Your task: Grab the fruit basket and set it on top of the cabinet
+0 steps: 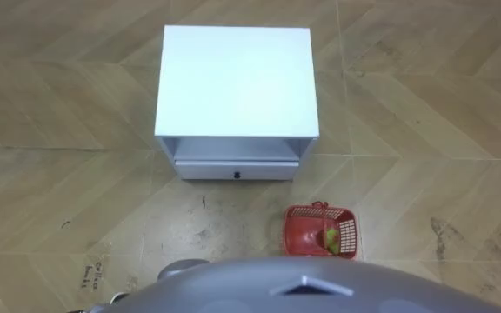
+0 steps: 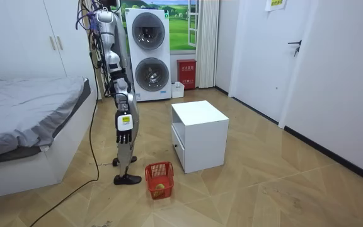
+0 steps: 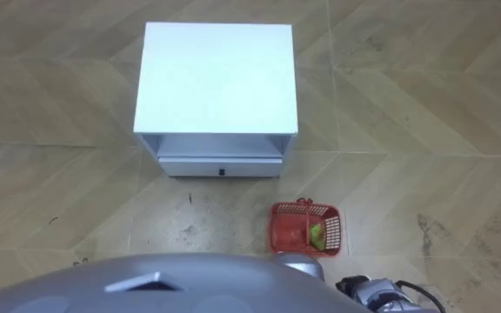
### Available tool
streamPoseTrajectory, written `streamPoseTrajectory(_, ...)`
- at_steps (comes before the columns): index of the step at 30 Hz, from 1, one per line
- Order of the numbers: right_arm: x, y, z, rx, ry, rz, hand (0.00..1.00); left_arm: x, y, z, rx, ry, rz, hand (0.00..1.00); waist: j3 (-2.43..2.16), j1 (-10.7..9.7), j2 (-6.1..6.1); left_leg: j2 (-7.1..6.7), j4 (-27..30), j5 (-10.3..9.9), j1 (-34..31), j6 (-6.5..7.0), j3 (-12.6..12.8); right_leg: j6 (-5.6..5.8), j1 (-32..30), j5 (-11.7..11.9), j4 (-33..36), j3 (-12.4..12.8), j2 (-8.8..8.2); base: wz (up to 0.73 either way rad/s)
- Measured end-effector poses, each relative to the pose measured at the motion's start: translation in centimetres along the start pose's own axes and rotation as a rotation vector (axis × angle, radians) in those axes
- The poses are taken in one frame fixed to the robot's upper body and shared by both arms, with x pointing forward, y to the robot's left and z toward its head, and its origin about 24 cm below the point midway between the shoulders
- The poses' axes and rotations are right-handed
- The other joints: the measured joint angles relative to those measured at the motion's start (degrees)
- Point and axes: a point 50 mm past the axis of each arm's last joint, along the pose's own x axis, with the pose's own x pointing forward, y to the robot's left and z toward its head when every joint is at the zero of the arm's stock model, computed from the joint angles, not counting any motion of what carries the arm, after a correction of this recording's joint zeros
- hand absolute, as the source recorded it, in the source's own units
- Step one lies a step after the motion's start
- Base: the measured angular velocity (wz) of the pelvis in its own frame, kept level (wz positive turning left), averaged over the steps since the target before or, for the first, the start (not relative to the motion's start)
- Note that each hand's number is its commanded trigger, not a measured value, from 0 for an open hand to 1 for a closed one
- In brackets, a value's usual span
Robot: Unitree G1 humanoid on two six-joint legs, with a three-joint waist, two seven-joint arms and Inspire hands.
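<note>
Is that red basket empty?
No: the basket stands upright on the floor with one yellow-green fruit visible inside.

The robot is slim and silver-grey, with dark joints and dark feet. Its rounded grey chest bears a diamond-shaped recess. A white tag marks the right hand [image 2: 124,124], and a dark cable trails from the body.

Quantities, eye views:
- Basket [image 1: 322,231]: one, red, lower right of frame.
- Fruit [image 1: 330,239]: one green piece, inside the basket.
- Cabinet [image 1: 237,78]: one, white, upper centre.
- Drawer [image 1: 236,170]: one, with one knob [image 1: 236,175].

Room view:
- Washing machines: two, stacked at upper centre, upper machine [image 2: 147,28] and lower machine [image 2: 151,72].
- Bed [image 2: 24,101]: one, left.
</note>
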Motion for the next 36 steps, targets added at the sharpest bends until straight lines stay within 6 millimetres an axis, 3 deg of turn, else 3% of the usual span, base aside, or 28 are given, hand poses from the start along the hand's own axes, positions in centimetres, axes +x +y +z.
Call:
streamPoseTrajectory(12, 0.02, 0.06, -0.09, -0.001, -0.009, -0.015, 0.0, -0.08, 0.21, 0.46, 0.013, -0.021, 0.008, 0.0, -0.21, 0.9, 0.66, 0.05, 0.2, 0.0, 0.0, 0.0, 0.0, -0.01, 0.0, 0.0, 0.1, 0.1, 0.01, 0.0)
streamPoseTrajectory(22, 0.0, -0.09, -0.02, -0.001, -0.017, -0.02, 0.0, -0.12, 0.3, 0.89, 0.016, -0.049, 0.013, 0.0, 0.13, 0.6, 1.24, 0.1, 0.2, 0.0, 0.0, 0.0, 0.0, -0.11, 0.0, 0.1, 0.3, 0.1, 0.05, 0.0)
streamPoseTrajectory(36, 0.08, 0.16, -0.54, -0.004, -0.028, -0.031, 0.0, -0.09, 0.11, 0.62, 0.014, -0.05, 0.011, 0.0, 0.1, 0.6, 1.17, 0.09, 0.2, 0.0, 0.0, 0.0, 0.0, -0.11, 0.0, 0.1, 0.3, 0.2, 0.04, 0.0)
